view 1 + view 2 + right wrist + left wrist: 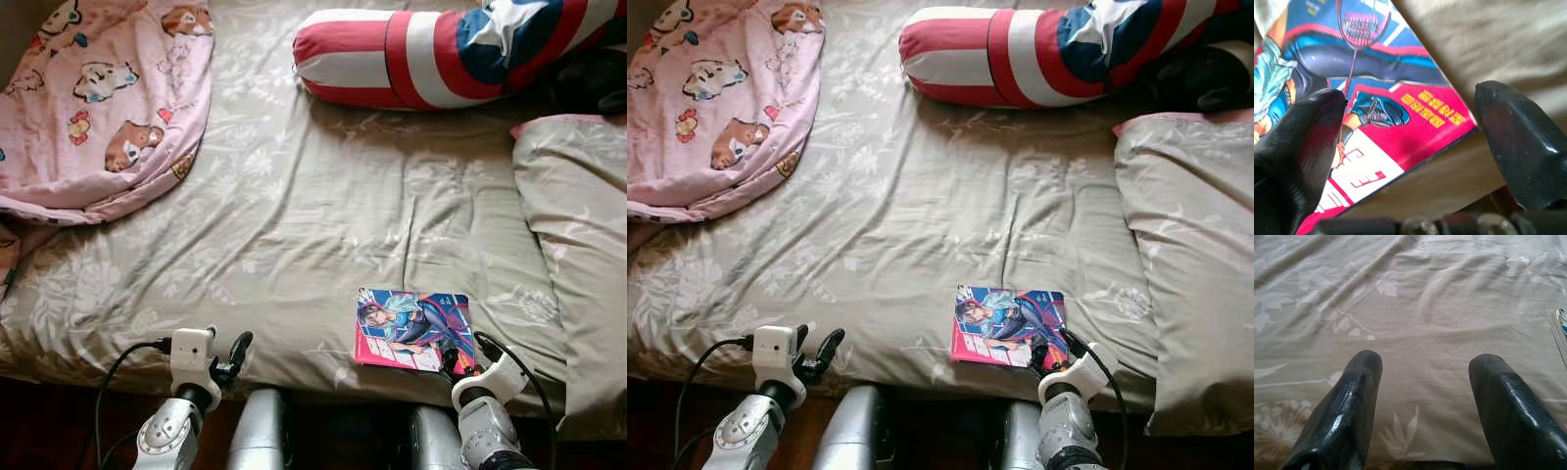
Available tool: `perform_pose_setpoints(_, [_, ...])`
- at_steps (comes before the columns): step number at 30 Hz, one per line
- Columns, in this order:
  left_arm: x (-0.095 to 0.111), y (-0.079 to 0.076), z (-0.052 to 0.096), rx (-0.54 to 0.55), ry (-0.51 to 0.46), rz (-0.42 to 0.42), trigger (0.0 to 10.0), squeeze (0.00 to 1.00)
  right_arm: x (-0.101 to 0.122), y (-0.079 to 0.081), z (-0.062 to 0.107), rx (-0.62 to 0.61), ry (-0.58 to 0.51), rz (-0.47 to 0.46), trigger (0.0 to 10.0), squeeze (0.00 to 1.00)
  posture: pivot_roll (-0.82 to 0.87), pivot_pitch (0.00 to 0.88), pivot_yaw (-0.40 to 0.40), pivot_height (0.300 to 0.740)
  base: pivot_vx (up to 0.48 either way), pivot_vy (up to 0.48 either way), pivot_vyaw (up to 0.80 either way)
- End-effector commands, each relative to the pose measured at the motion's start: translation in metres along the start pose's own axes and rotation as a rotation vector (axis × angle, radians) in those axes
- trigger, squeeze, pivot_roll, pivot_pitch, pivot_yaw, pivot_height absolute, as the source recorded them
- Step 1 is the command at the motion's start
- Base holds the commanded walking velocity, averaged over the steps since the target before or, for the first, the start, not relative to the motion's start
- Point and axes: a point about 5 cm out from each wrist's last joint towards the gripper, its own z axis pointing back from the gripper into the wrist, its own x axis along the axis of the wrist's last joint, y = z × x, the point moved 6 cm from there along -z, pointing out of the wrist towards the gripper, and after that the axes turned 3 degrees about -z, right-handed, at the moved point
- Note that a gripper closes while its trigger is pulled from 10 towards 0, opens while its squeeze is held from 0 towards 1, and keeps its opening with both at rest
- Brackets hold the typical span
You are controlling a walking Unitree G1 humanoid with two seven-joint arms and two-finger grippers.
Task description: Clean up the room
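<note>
A magazine with a blue and pink cartoon cover lies flat on the olive floral bed sheet, near the bed's front edge. My right gripper is open at the magazine's near right corner. In the right wrist view one finger hangs over the cover, the other finger is past the corner over the sheet. My left gripper is open at the front edge farther left, with only sheet between its fingers. The magazine's edge shows at the side of the left wrist view.
A pink cartoon-print blanket is bunched at the back left. A red, white and blue star bolster lies across the back. An olive pillow lies along the right side. Dark floor runs below the bed's front edge.
</note>
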Motion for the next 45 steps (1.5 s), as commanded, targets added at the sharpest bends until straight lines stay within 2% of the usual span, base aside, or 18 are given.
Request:
perform_pose_setpoints(1, [-0.012,0.003,0.004,0.013,0.04,-0.008,10.0,0.0,-0.004,-0.008,0.003,-0.023,0.0,0.021,10.0,0.0,0.17,0.177,0.051,0.643,0.0,0.0,0.0])
perform_pose_setpoints(5, [-0.011,0.002,-0.007,0.018,0.032,0.006,10.0,0.0,0.016,0.0,0.0,0.005,-0.071,0.131,10.0,0.0,0.14,0.133,0.033,0.643,0.0,0.0,0.0])
perform_pose_setpoints(7, [-0.011,0.001,-0.008,0.018,0.03,0.008,10.0,0.0,0.018,0.001,-0.001,0.014,-0.078,0.151,10.0,0.0,0.14,0.129,0.032,0.643,0.0,0.0,0.0])
perform_pose_setpoints(9, [-0.01,-0.001,-0.015,0.022,0.027,0.017,10.0,0.0,0.028,0.012,-0.002,0.07,-0.115,0.253,10.0,0.0,0.11,0.097,0.018,0.643,0.0,0.0,0.0])
perform_pose_setpoints(12, [-0.011,-0.001,-0.016,0.032,0.026,0.026,10.0,0.0,0.031,0.02,-0.001,0.113,-0.133,0.305,10.0,0.0,0.1,0.083,0.01,0.643,0.0,0.0,0.0])
perform_pose_setpoints(15, [-0.014,0.001,-0.016,0.046,0.033,0.037,10.0,0.0,0.028,0.028,0.0,0.173,-0.133,0.38,10.0,0.0,0.09,0.06,-0.005,0.643,0.0,0.0,0.0])
perform_pose_setpoints(21, [-0.022,0.01,-0.015,0.095,0.053,0.075,10.0,0.0,0.01,0.035,0.006,0.261,-0.083,0.433,10.0,0.0,0.08,0.03,-0.027,0.643,0.0,0.0,0.0])
perform_pose_setpoints(22, [-0.025,0.011,-0.015,0.102,0.064,0.082,10.0,0.0,0.005,0.033,0.007,0.263,-0.064,0.447,10.0,0.0,0.09,0.027,-0.029,0.643,0.0,0.0,0.0])
perform_pose_setpoints(23, [-0.033,0.008,-0.015,0.103,0.098,0.1,10.0,0.0,-0.002,0.02,0.008,0.211,-0.033,0.468,10.0,0.0,0.09,0.018,-0.034,0.643,0.0,0.0,0.0])
perform_pose_setpoints(24, [-0.035,0.007,-0.015,0.099,0.109,0.104,10.0,0.0,-0.004,0.015,0.008,0.188,-0.022,0.47,10.0,0.0,0.09,0.018,-0.034,0.643,0.0,0.0,0.0])
perform_pose_setpoints(28, [-0.049,-0.005,-0.014,0.061,0.173,0.094,10.0,0.0,-0.021,0.003,0.012,0.167,0.051,0.453,10.0,0.0,0.08,0.002,-0.033,0.662,0.0,0.0,0.0])
perform_pose_setpoints(31, [-0.061,-0.009,-0.012,0.043,0.231,0.093,10.0,0.0,-0.038,-0.007,0.016,0.134,0.135,0.361,10.0,0.0,0.07,0.0,-0.027,0.687,0.0,0.0,0.0])
perform_pose_setpoints(33, [-0.072,-0.009,-0.008,0.058,0.292,0.101,10.0,0.0,-0.044,-0.013,0.019,0.126,0.169,0.425,10.0,0.0,0.07,0.0,-0.029,0.702,0.0,0.0,0.0])
perform_pose_setpoints(35, [-0.078,-0.007,-0.006,0.073,0.324,0.115,10.0,0.0,-0.046,-0.016,0.02,0.117,0.181,0.428,10.0,0.0,0.07,0.0,-0.029,0.712,0.0,0.0,0.0])
perform_pose_setpoints(37, [-0.092,-0.002,0.002,0.094,0.398,0.139,10.0,0.0,-0.048,-0.027,0.021,0.062,0.211,0.423,10.0,0.0,0.06,0.0,-0.026,0.727,0.0,0.0,0.0])
perform_pose_setpoints(41, [-0.11,-0.004,0.015,0.086,0.487,0.151,10.0,0.0,-0.05,-0.034,0.022,0.03,0.231,0.416,10.0,0.0,0.05,0.0,-0.019,0.74,0.0,0.0,0.0])
perform_pose_setpoints(43, [-0.13,0.0,0.033,0.124,0.581,0.148,10.0,0.0,-0.054,-0.04,0.024,0.01,0.256,0.443,10.0,0.0,0.05,0.0,-0.02,0.74,0.0,0.0,0.0])
perform_pose_setpoints(45, [-0.138,0.004,0.042,0.156,0.617,0.158,10.0,0.0,-0.056,-0.041,0.025,0.004,0.264,0.452,10.0,0.0,0.05,0.0,-0.021,0.74,0.0,0.0,0.0])
